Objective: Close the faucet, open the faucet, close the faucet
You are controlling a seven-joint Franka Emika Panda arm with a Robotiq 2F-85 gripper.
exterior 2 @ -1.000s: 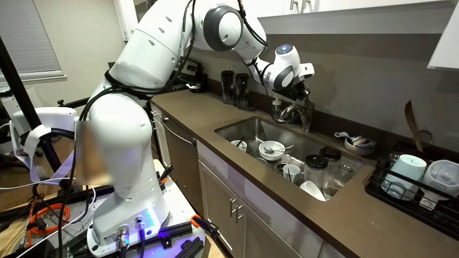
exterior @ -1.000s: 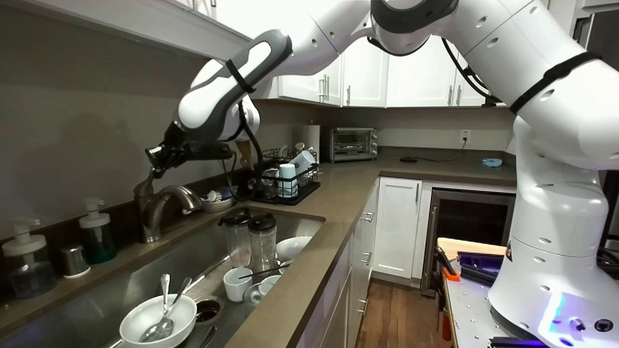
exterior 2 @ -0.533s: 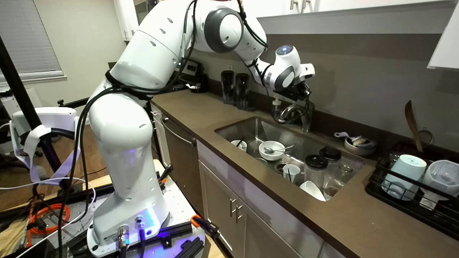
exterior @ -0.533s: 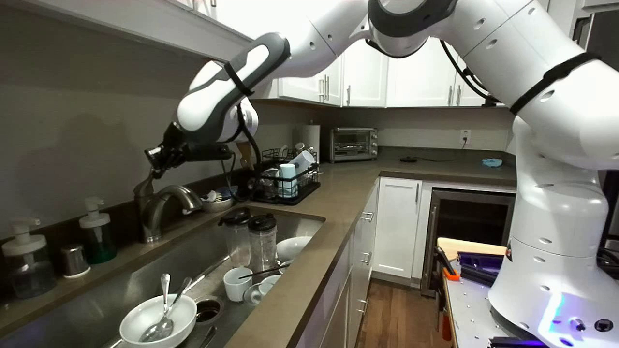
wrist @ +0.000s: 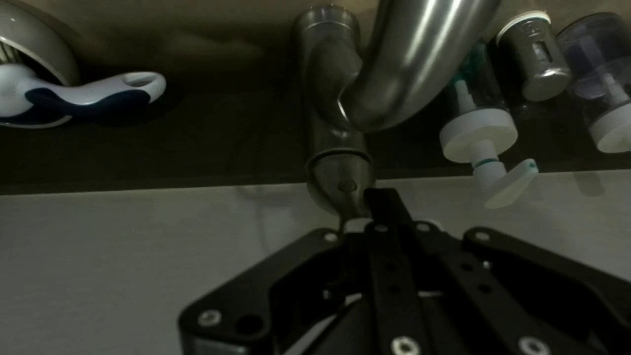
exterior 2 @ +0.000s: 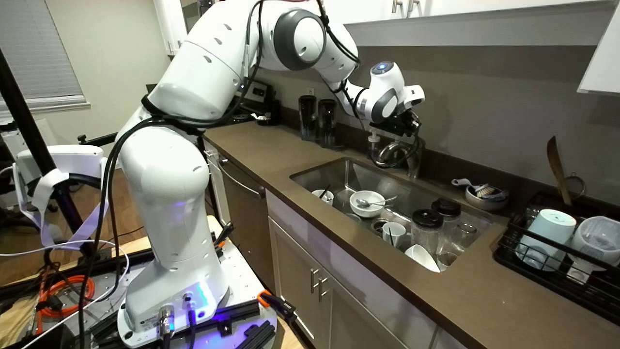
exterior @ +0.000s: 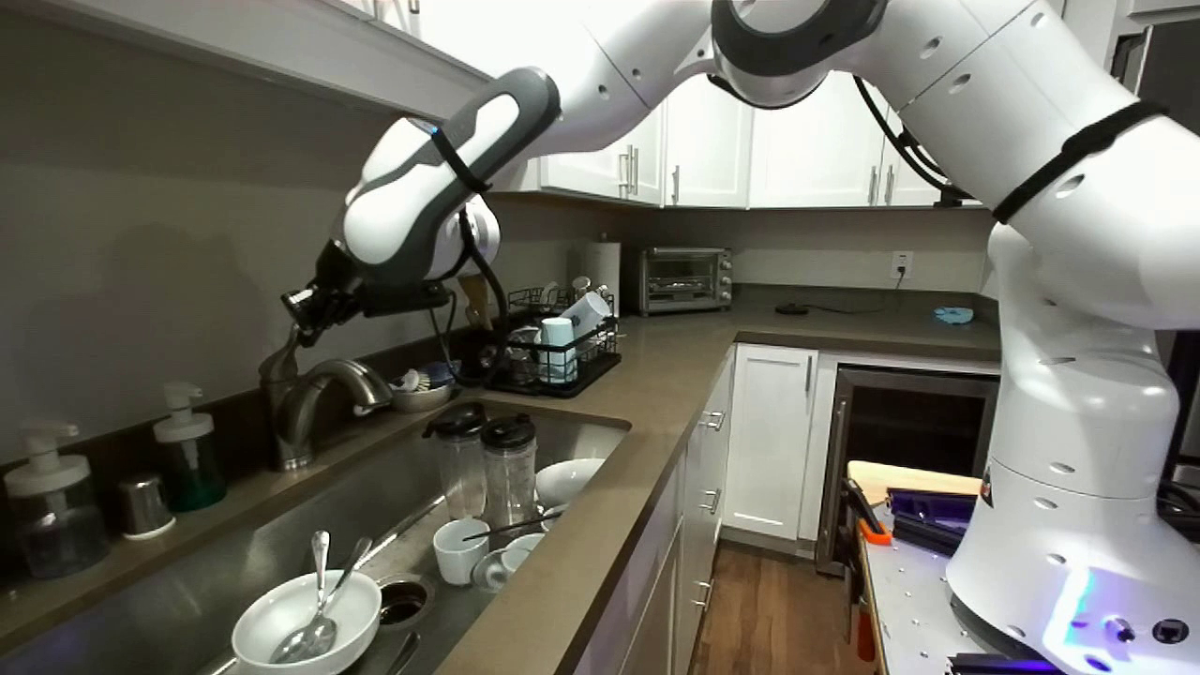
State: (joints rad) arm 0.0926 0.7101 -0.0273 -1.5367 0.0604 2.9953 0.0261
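Note:
The silver faucet [exterior: 298,422] stands behind the sink, its arched spout reaching over the basin; its body also shows in an exterior view [exterior 2: 414,165]. No water stream shows below the spout. The slim lever handle [exterior: 283,359] points up from the faucet's top. My gripper [exterior: 307,330] is at the lever's upper end. In the wrist view my gripper [wrist: 383,201] has its dark fingertips together as one piece. The lever handle [wrist: 341,177] runs just left of them, and its tip is hidden behind the gripper. I cannot tell whether they touch.
The sink holds a white bowl [exterior: 272,609] with spoons, lidded bottles [exterior: 509,459] and mugs [exterior: 459,553]. Soap dispensers [exterior: 187,450] and a metal cup [exterior: 144,506] stand beside the faucet. A brush bowl [exterior 2: 487,198] and dish rack [exterior 2: 537,247] stand on its other side. The wall is close behind.
The arm's links have shifted slightly, and the wrist has turned a little. The gripper stays at the lever's upper end, and the faucet looks the same.

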